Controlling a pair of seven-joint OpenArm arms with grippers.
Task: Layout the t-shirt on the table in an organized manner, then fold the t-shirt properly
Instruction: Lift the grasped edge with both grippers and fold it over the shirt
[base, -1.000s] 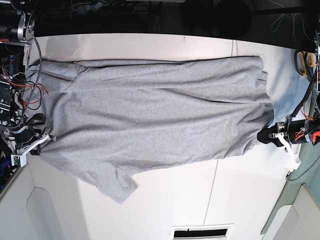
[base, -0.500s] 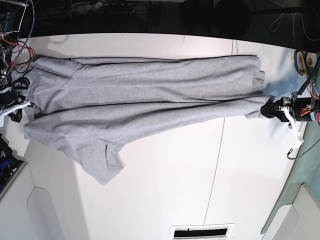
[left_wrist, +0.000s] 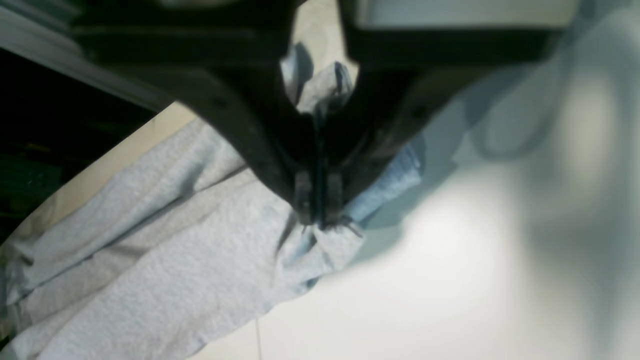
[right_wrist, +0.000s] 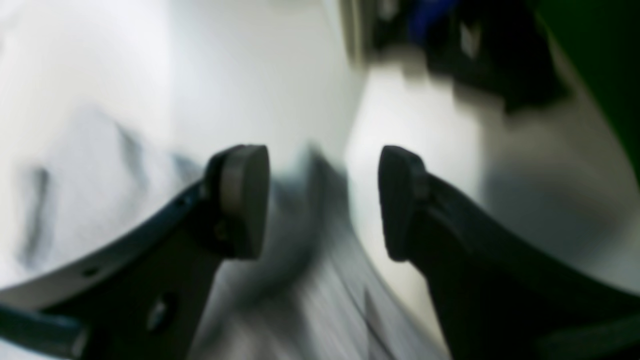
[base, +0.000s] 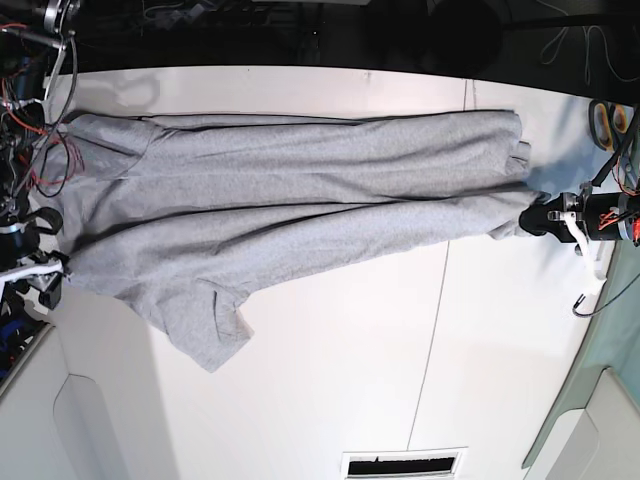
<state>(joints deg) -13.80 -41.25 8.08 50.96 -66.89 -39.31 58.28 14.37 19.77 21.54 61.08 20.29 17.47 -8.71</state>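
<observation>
The grey t-shirt (base: 300, 195) lies stretched lengthwise across the white table (base: 330, 390), plain side up, with one sleeve (base: 205, 325) flopped toward the near side. My left gripper (base: 535, 222) is at the shirt's right end, shut on a bunched corner of cloth (left_wrist: 330, 245). In the left wrist view its tips (left_wrist: 317, 212) pinch the fabric tightly. My right gripper (base: 48, 272) sits at the shirt's left edge. In the blurred right wrist view this gripper (right_wrist: 322, 200) stands open, with grey cloth (right_wrist: 300, 280) lying loose below the gap.
A thin seam (base: 432, 340) crosses the table. Orange-and-black tools (base: 608, 118) lie at the far right corner. Loose red and black wires (base: 45, 150) hang over the shirt's left end. A slotted vent (base: 400, 465) sits at the near edge.
My right gripper has opened and let go of the shirt's left edge. Both arms drew the shirt's near edge toward the far side, narrowing it. My left gripper keeps its grip.
</observation>
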